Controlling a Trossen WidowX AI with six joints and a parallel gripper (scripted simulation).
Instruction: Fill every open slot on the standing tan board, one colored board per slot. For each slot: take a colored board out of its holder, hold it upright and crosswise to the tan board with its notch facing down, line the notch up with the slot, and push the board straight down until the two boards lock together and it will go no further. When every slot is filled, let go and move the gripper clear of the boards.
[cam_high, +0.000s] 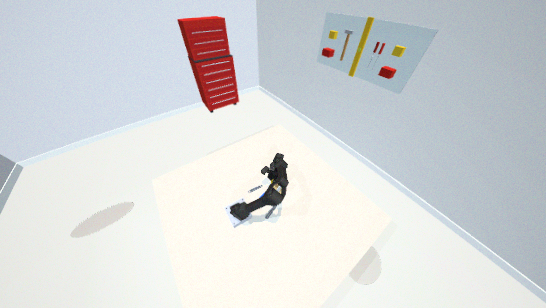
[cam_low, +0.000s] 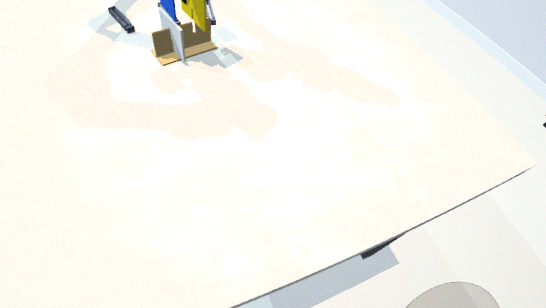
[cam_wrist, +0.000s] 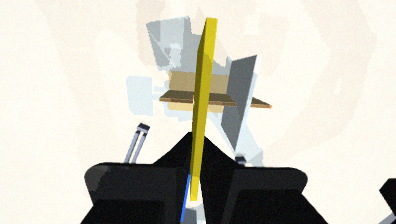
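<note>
Gripping 1 yellow board (cam_low: 195, 12) (cam_wrist: 202, 90) upright, the gripper (cam_wrist: 194, 136) has its fingers closed on it. Beyond the fingertips, the tan board (cam_low: 197, 34) (cam_wrist: 175, 96) stands crosswise to the yellow one. To 1 side of the held board, 1 pale gray board (cam_low: 172, 35) (cam_wrist: 241, 95) already crosses the tan board. 1 blue board (cam_low: 168, 9) (cam_wrist: 185, 197) shows close beside the fingers.
</note>
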